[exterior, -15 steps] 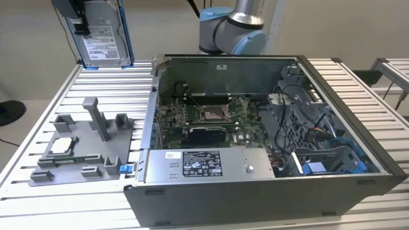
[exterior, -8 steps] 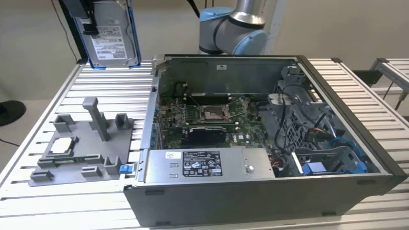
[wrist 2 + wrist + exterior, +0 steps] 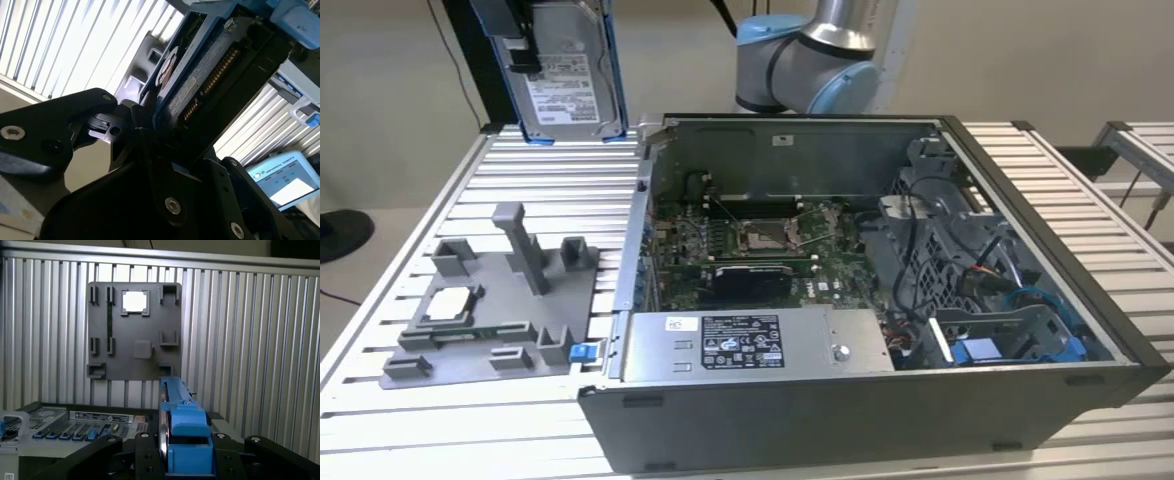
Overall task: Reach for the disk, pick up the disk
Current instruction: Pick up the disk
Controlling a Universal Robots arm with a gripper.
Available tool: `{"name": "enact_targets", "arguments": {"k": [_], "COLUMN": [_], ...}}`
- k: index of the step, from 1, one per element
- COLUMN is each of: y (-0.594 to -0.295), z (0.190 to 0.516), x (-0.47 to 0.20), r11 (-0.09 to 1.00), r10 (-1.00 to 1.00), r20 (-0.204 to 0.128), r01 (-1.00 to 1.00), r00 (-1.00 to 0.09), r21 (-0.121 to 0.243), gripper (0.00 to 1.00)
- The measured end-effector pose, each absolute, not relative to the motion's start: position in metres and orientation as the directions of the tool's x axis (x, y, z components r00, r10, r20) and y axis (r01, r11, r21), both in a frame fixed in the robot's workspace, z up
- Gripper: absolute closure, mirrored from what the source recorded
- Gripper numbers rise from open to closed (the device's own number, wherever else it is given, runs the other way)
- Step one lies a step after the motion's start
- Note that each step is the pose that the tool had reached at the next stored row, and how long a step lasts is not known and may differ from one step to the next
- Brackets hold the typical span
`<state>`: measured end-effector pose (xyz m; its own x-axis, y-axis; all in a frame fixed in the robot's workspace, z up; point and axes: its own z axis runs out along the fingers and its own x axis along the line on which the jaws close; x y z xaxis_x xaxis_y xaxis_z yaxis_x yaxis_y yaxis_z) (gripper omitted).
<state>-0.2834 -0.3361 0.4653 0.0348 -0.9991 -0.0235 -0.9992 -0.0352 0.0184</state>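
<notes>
The disk (image 3: 567, 75), silver-grey with a white label and blue bracket edges, hangs upright in the air above the back corner of the slatted table on the exterior view's left. My gripper (image 3: 523, 45) is shut on its upper part. In the first wrist view the disk's blue bracket edge (image 3: 182, 427) stands between the black fingers (image 3: 146, 456) of my gripper (image 3: 185, 460). In the second wrist view the disk (image 3: 200, 85) runs edge-on out of the gripper (image 3: 160, 135), its connector row showing.
A grey fixture plate (image 3: 494, 310) with posts and a small square silver chip (image 3: 450, 303) lies on the table (image 3: 534, 180) below the disk. The open computer case (image 3: 854, 420) holds a labelled power supply box (image 3: 747, 345) and a motherboard (image 3: 754, 245).
</notes>
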Motion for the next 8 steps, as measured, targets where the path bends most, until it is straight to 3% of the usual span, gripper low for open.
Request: {"name": "enact_targets", "arguments": {"k": [8], "y": [-0.336], "z": [0.465], "x": [-0.267], "r11": [-0.035], "r10": [-0.999], "r20": [-0.024], "r01": [-0.999], "r00": [0.035], "r21": [0.018], "gripper": [1.00]}}
